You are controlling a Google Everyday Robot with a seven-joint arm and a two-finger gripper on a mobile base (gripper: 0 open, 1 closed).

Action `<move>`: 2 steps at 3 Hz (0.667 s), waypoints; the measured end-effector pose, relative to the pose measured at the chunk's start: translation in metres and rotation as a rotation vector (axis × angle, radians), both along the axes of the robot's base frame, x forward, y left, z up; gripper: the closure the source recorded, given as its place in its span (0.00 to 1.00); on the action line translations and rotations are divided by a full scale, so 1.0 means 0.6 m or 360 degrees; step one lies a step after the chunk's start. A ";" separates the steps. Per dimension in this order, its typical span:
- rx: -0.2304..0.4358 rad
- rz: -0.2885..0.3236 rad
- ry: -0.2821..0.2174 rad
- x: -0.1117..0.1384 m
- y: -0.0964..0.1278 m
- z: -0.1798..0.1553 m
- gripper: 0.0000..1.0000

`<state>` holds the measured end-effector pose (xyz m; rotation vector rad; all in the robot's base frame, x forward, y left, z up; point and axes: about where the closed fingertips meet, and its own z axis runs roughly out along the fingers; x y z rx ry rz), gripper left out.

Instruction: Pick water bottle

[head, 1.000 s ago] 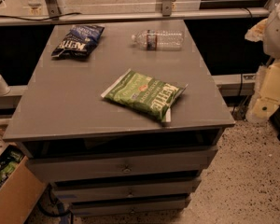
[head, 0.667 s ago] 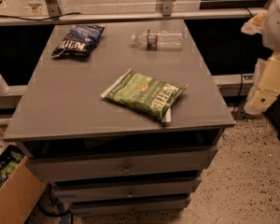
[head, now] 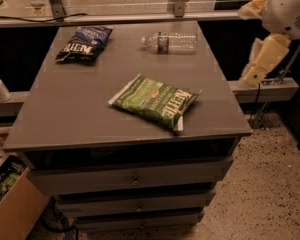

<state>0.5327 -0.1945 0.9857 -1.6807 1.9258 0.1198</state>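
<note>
The water bottle [head: 170, 42] lies on its side near the far edge of the gray table [head: 60, 119], a bit right of the middle. Its cap points left, toward the dark blue chip bag [head: 84, 43]. The 2 are well apart. A green chip bag [head: 155, 102] lies in the middle of the table, nearer the camera than the bottle and not touching it.

The gripper [head: 262, 59] is up on the right side, off the table and past its right edge. It is well apart from the bottle. It has no hold of the bottle, and it is fully open.

The step now looks like the reach. To do it well, the gripper should go in over the far right corner, away from the green bag. The bottle is round and could roll if bumped. So the gripper should come down from above and close across the bottle's middle, by the label. A slow, soft squeeze is best, as thin plastic may bend or slip.
</note>
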 end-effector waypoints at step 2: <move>0.0304 -0.0203 -0.0087 0.133 0.070 -0.021 0.00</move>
